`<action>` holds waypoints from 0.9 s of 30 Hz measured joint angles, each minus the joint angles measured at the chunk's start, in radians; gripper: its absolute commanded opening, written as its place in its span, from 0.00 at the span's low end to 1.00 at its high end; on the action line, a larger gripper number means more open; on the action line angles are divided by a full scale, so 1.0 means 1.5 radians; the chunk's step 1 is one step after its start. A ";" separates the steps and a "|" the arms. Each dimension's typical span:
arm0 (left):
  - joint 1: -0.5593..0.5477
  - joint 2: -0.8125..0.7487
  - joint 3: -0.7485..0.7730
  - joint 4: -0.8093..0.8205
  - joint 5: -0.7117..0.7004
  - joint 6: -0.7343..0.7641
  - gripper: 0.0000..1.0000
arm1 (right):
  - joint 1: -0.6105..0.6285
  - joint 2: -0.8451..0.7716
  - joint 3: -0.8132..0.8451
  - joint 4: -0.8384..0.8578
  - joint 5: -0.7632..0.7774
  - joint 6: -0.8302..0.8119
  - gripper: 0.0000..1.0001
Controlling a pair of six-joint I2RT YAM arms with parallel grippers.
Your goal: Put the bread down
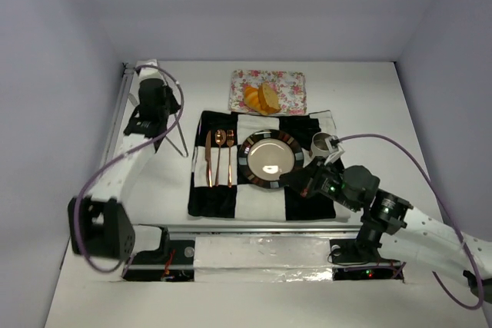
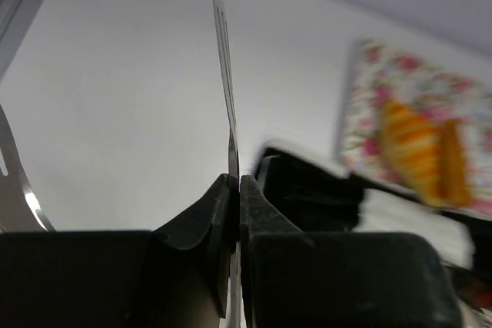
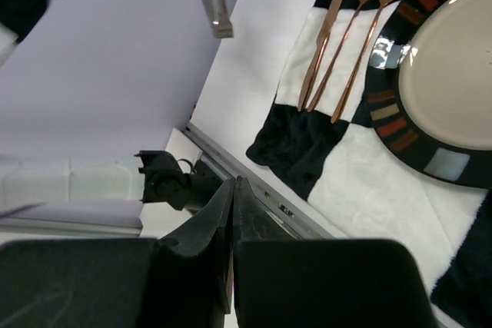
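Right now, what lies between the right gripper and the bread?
The plate, on the checkered placemat, lies between the right gripper and the bread, which sits on the floral tray. The top view shows this.

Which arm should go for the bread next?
Likely left. The left gripper is shut on a metal tool, with the bread on the tray in its camera's view; the right gripper is shut, empty, by the plate.

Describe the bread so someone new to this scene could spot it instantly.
Find the black-and-white checked mat mid-table; just beyond its far edge lies a floral tray. The bread sits on it: an orange-yellow roll beside a tan slice, the only food in view.
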 measured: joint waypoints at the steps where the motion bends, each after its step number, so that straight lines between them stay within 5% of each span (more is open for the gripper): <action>1: 0.000 -0.045 -0.011 0.011 0.023 -0.010 0.00 | 0.000 0.019 0.004 0.011 -0.005 0.002 0.00; 3: 0.002 -0.139 -0.043 0.046 0.092 -0.039 0.00 | 0.000 0.056 0.014 0.043 -0.023 0.004 0.02; 4: 0.003 -0.177 -0.059 0.061 0.135 -0.058 0.00 | 0.000 0.077 0.017 0.069 -0.034 0.005 0.10; 7: 0.004 -0.262 -0.120 0.131 0.266 -0.127 0.00 | 0.000 0.139 0.024 0.147 -0.075 0.020 0.89; 8: 0.004 -0.283 -0.150 0.169 0.310 -0.162 0.00 | 0.000 0.161 0.029 0.173 -0.090 0.024 0.94; 17: -0.015 -0.350 -0.385 0.525 0.534 -0.506 0.00 | 0.018 0.359 0.097 0.342 -0.160 0.031 1.00; 27: -0.102 -0.365 -0.419 0.750 0.561 -0.613 0.00 | 0.060 0.507 0.115 0.459 -0.178 0.048 1.00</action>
